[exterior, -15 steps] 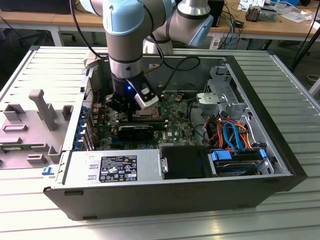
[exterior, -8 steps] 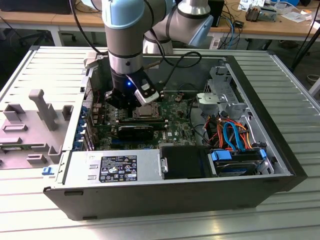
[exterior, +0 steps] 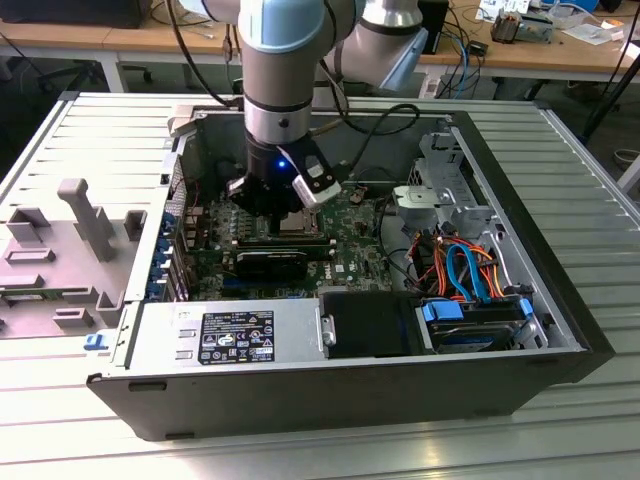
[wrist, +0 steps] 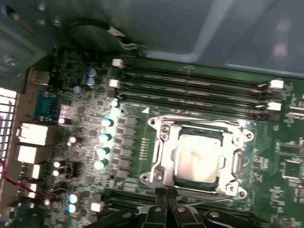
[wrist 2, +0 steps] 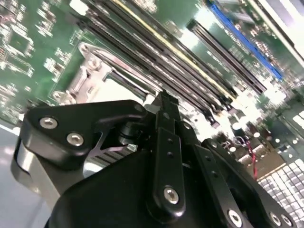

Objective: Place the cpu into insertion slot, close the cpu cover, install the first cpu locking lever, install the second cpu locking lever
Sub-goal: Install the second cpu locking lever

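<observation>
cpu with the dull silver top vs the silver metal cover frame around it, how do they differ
In the first wrist view, the dull silver-grey square cpu is a solid plate with a matt top; the thin silver metal cpu cover is a shinier open frame with a large window. The cpu is smaller and sits inside the cover's window. Both are square, metal and lie flat on the green board.

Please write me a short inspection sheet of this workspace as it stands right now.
Surface: ribbed metal table carrying an open computer case.
Job's things: cpu seated in the insertion slot; cpu cover lies down around it.
Clutter: grey fixture blocks at the exterior view's left.
Claw: claw at the socket's edge, fingers together, holding nothing seen.
Cables: orange and blue leads inside the case.
Surroundings: wooden desks behind.
</observation>
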